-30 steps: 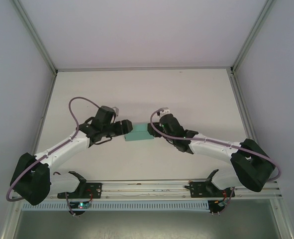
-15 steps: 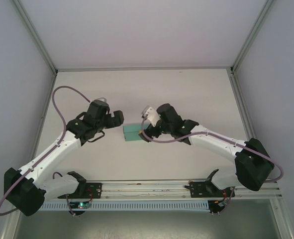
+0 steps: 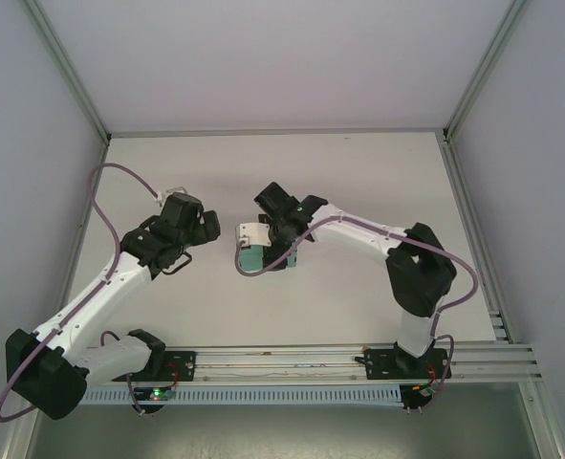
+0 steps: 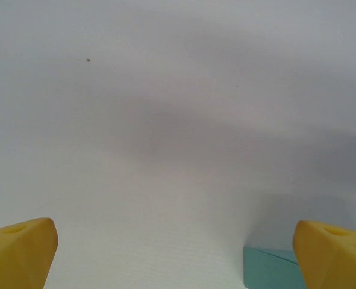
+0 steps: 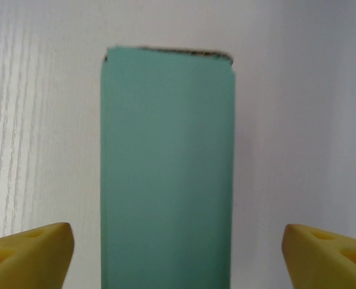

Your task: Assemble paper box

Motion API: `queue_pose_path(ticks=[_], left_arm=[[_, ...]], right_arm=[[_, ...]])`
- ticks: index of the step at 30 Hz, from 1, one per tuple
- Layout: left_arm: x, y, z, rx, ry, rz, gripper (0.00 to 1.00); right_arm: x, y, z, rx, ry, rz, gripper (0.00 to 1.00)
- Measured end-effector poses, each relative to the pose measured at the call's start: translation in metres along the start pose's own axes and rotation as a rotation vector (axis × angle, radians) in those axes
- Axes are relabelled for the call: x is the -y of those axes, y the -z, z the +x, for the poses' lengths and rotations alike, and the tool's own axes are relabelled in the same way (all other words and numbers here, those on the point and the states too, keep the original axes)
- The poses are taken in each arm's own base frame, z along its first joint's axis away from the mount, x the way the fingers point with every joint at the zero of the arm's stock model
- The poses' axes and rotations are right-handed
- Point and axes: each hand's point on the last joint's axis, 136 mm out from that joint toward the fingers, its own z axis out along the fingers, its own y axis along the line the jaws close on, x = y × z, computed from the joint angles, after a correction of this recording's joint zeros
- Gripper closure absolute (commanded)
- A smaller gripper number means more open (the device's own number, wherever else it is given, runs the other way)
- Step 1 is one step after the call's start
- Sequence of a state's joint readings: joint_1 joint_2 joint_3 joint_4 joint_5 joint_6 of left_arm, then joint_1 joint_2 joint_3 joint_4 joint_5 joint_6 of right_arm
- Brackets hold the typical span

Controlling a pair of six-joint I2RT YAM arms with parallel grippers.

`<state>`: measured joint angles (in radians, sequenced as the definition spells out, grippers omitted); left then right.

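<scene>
The box (image 5: 165, 174) lies flat on the table (image 3: 358, 182). The right gripper (image 5: 179, 253) hangs over the box, its jaws wide apart on either side and clear of it. The left gripper (image 4: 178, 253) is near the box's left, also spread wide and empty.

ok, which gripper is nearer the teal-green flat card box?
Right. The right gripper is over the teal-green card box, with its open jaws either side of it. The left gripper is open too, off to the box's left and clear of it.
</scene>
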<state>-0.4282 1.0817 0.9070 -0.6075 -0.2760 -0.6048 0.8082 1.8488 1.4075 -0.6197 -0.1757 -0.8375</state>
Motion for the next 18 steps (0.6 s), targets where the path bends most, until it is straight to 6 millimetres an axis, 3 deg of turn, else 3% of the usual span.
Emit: queue_pose_path(ticks=[5, 8, 12, 18], left_arm=[[-0.011, 0.001, 0.005, 0.001, 0.005, -0.027, 0.0], [-0.015, 0.005, 0.005, 0.009, 0.008, -0.031, 0.0], [-0.019, 0.012, 0.006, 0.027, 0.018, -0.022, 0.0], [-0.025, 0.021, 0.011, 0.048, 0.026, -0.008, 0.0]], right_arm=[[-0.007, -0.016, 0.016, -0.101, 0.006, -0.025, 0.35], [-0.008, -0.022, 0.019, -0.142, 0.015, -0.003, 0.38], [-0.001, -0.027, 0.019, -0.17, 0.011, 0.061, 0.54], [0.019, -0.027, 0.023, -0.208, -0.012, 0.202, 0.67]])
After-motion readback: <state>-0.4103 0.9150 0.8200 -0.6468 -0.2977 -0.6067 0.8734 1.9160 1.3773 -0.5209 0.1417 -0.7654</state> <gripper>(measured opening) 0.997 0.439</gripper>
